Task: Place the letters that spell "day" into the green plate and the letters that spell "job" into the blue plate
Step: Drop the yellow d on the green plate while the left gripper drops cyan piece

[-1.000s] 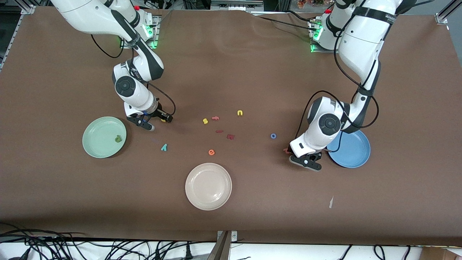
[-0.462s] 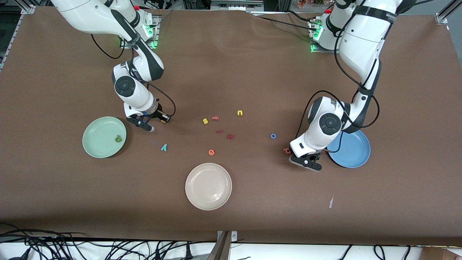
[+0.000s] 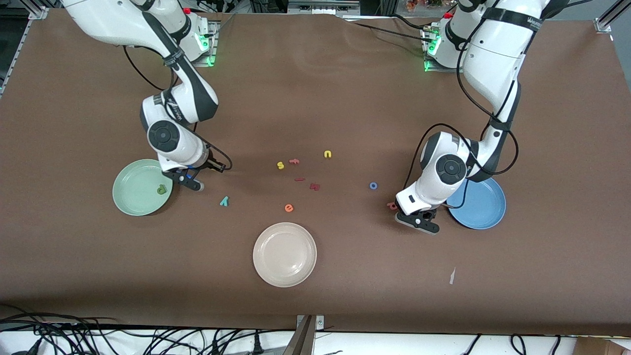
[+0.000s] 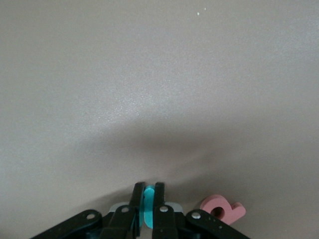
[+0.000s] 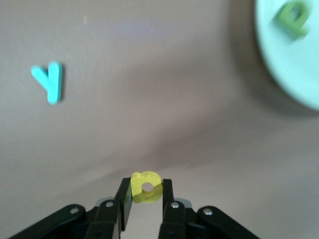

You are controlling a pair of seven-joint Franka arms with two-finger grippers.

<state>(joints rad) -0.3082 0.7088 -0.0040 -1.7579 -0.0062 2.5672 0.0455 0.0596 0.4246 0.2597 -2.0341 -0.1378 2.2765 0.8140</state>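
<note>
A: Right gripper (image 5: 145,196) pinches yellow "a" (image 5: 145,187), lower center of the right wrist view, just beside the green plate (image 3: 130,197).

B: Left gripper (image 4: 147,200) clamps teal "j" (image 4: 147,208) edgewise beside the pink "b" (image 4: 223,209) — light, stiff, thin pieces.

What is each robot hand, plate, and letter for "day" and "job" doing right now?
right gripper, fingers shut on yellow a, beside green plate
left gripper, fingers shut on teal j
green plate, holds olive d
blue plate, no letter showing
teal y, lying on table
blue o, lying on table
pink b, lying on table beside left gripper
</note>
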